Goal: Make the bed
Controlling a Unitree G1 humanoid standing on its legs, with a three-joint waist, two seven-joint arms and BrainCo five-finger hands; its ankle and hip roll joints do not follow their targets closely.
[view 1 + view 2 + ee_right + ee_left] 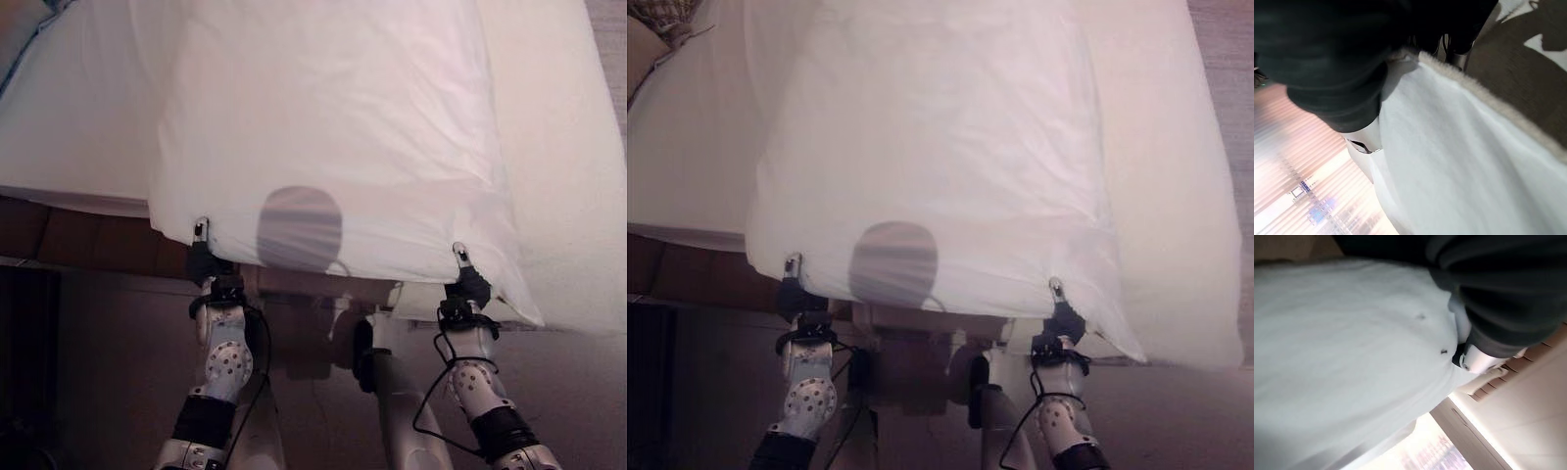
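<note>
White pillow [323, 127] held up — each robot hand [202, 257] [468, 279] under its near edge.

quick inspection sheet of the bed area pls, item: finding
surface: bed, white sheet, near edge in view
job's things: white pillow over the bed, its near edge held up at both corners
clutter: patterned cloth at the far left corner
robot hands: left robot hand and right robot hand each pinch a pillow corner
cables: nothing noted
surroundings: dark floor below the bed edge
</note>
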